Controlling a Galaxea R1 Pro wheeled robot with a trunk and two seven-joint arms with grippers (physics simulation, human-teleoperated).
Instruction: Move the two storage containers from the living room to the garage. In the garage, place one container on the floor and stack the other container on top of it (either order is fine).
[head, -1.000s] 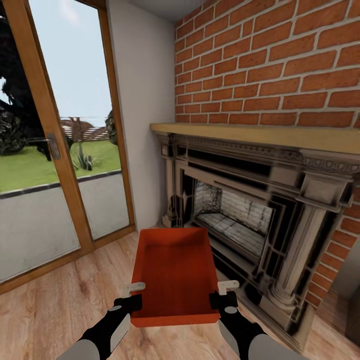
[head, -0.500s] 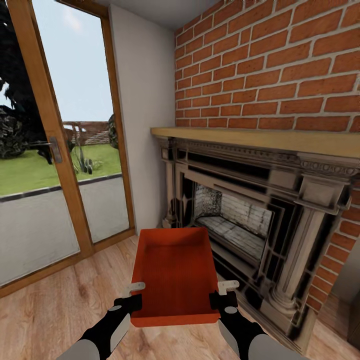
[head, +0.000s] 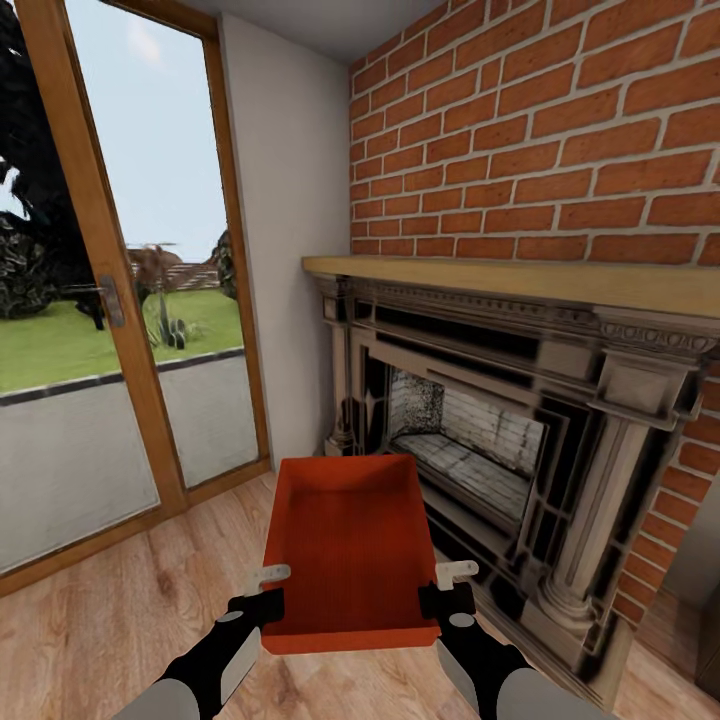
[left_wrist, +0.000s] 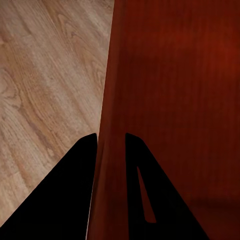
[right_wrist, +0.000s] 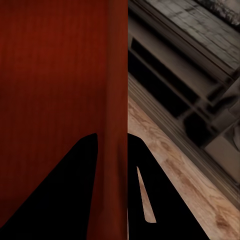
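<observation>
I hold one orange-red storage container (head: 348, 545) in front of me, above the light wood-plank floor of the living room. My left gripper (head: 266, 590) is shut on its left wall (left_wrist: 110, 145), one dark finger on each side. My right gripper (head: 452, 588) is shut the same way on the right wall (right_wrist: 116, 145). The bin is open-topped and empty, its long axis pointing away from me toward the fireplace corner.
A red-brick fireplace (head: 520, 440) with a dark ornate surround and wooden mantel stands close at the right. A tall glass door with a wooden frame (head: 110, 300) fills the left, a white wall strip between them. Wood-plank floor (head: 120, 610) lies below.
The view has shifted slightly, so the brick wall and door sit a little differently. The bin and both grippers keep the same place relative to me.
</observation>
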